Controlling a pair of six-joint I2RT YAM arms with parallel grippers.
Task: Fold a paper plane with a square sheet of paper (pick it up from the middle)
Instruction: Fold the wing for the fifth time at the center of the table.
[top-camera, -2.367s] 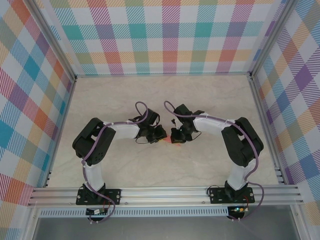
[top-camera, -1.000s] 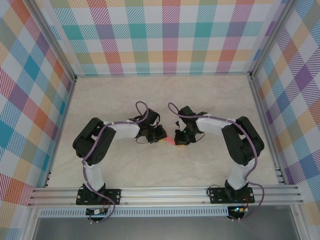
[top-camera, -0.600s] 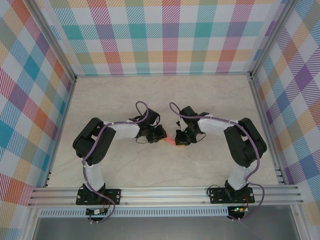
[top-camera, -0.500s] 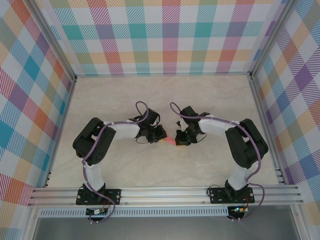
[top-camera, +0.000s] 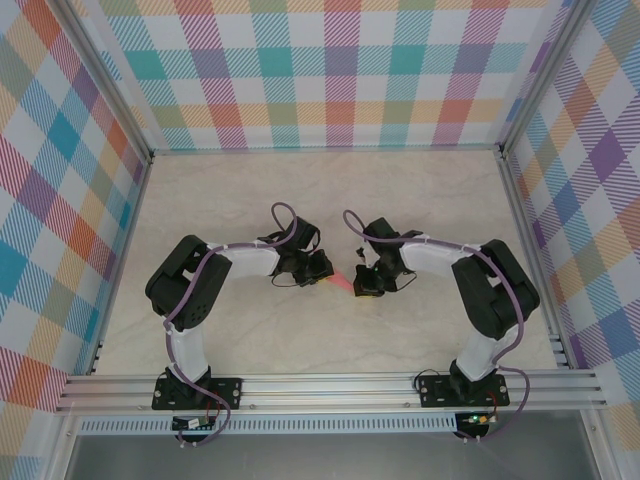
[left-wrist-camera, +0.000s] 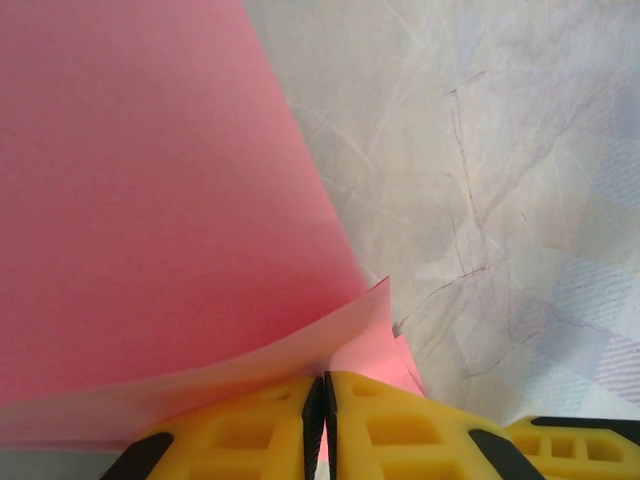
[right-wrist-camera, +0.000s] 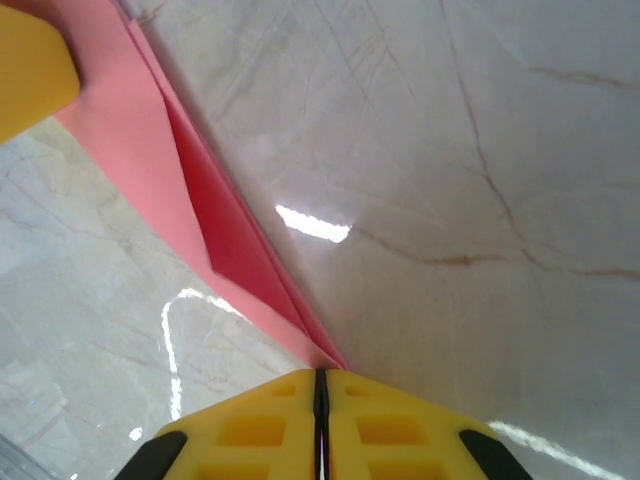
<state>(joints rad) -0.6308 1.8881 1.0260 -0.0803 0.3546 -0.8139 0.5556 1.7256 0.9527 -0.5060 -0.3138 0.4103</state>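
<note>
My left fingers (left-wrist-camera: 240, 435) yellow, black corners; my right fingers (right-wrist-camera: 250, 435) same yellow; square sheet of paper (left-wrist-camera: 150, 200) salmon-pink, darker red inside fold. Worktop (left-wrist-camera: 520, 150) around paper cream marble, thin brown veins. Walls (top-camera: 340, 70) beyond paper multicolour plaid: teal, orange, purple, yellow.

Bright, even light; white glare on table (right-wrist-camera: 312, 224); nearby paper (left-wrist-camera: 150, 200) soft-focused.

paper (left-wrist-camera: 150, 180) cropped top, left; tiny overhead
</note>
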